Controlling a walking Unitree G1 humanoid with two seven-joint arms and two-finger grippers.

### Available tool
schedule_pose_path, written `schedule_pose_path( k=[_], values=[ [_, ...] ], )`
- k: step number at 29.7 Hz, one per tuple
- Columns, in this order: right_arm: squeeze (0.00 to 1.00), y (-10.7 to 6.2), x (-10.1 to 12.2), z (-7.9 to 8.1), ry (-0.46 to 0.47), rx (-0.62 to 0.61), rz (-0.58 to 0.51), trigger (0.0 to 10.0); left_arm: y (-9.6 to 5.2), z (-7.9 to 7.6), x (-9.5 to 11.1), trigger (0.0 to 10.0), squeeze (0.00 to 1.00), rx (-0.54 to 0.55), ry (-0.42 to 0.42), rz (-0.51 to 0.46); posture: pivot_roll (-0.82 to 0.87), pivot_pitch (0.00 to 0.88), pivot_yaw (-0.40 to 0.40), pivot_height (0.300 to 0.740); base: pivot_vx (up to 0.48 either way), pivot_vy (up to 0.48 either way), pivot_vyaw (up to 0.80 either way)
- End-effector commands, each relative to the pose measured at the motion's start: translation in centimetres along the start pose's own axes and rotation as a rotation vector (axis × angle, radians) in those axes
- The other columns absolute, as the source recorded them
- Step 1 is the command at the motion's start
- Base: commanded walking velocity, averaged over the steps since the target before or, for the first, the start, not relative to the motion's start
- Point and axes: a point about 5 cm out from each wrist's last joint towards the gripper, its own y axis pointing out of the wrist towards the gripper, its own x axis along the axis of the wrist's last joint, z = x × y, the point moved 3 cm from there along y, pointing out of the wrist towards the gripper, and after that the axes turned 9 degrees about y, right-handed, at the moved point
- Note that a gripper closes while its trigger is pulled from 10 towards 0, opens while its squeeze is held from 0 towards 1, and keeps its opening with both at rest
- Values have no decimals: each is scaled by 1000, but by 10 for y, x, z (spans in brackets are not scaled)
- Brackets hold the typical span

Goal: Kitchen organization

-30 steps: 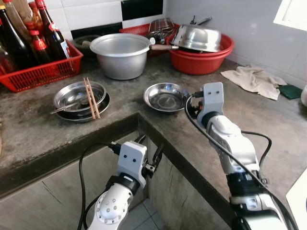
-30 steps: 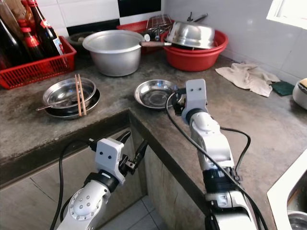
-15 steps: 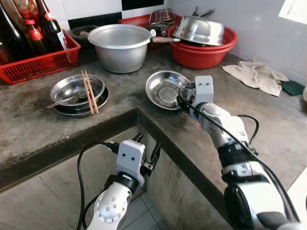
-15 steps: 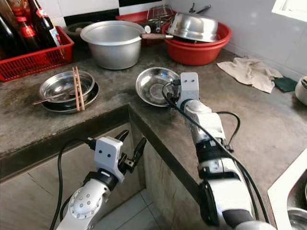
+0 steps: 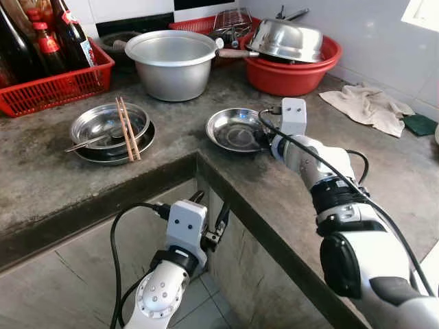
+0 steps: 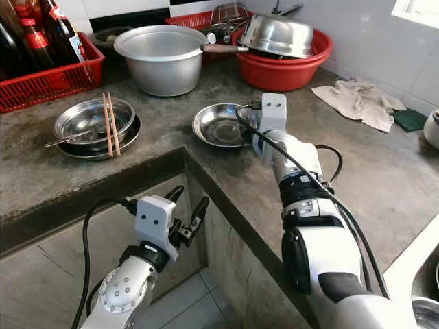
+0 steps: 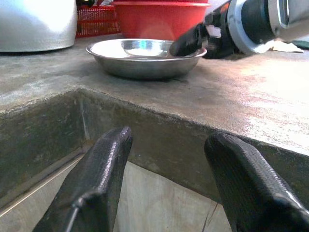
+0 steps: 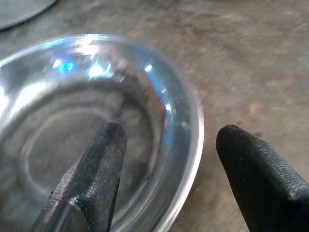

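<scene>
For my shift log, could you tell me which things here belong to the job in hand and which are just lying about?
In hand: right gripper, open astride the steel dish's rim.

Lying about: left gripper, stacked bowls with chopsticks, pot, red basin, cloth.

I could read no text anywhere. The bottles in the red basket carried labels, but their print was too small and blurred for me to make out. I saw no brand, number or sign on the steel dishes or the counter.
</scene>
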Motion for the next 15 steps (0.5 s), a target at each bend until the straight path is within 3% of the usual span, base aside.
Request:
schedule_pose_path(
  k=[1,4,13,14,15],
  values=[
    [0,1,2,2,3,5,24,10000,-2,-1,3,10000,0,-3,7,-8,208,128,-66,740,0,0,0],
    [0,2,-8,4,54,7,91,10000,-1,-1,3,10000,0,-4,7,-10,207,127,-63,740,0,0,0],
    [0,4,-22,0,14,-5,163,10000,-1,-1,3,10000,0,-1,10,-7,211,126,-66,740,0,0,0],
    [0,4,-21,1,19,-2,161,0,-1,-1,2,10000,0,-1,10,-7,211,126,-66,740,0,0,0],
    [0,4,-21,1,24,-1,161,0,-1,-1,2,10000,0,-1,10,-7,211,126,-66,740,0,0,0]
  ],
)
